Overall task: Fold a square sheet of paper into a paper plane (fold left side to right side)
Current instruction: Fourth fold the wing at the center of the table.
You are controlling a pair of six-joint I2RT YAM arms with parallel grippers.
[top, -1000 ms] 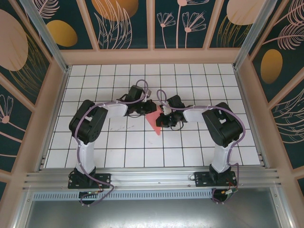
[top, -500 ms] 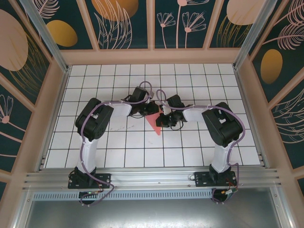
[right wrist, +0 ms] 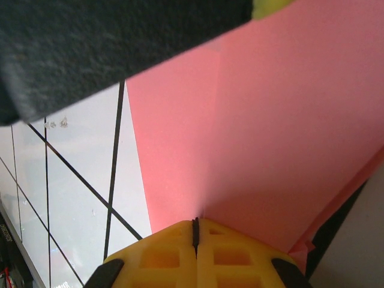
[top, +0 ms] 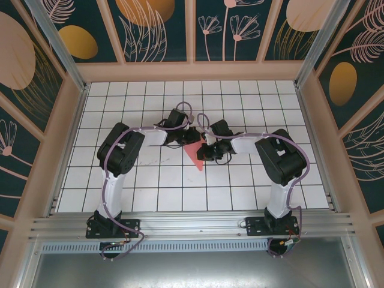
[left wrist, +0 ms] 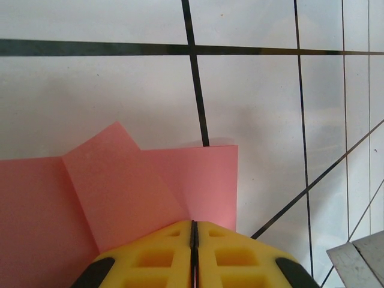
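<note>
At the middle of the table (top: pixel 120 180), the paper plane (top: pixel 195 155) lay between both grippers. The left gripper (left wrist: pixel 193 223), jaws together against it, had nudged rightward. The right gripper (right wrist: pixel 195 220) stayed closed, suggesting the fold was being pressed.

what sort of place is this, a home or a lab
Most likely a purpose-built robot test cell, not a home: a white grid-tiled table boxed in by an aluminium frame and printed floral wall panels, with a left arm and right arm bolted at its near edge.
</note>
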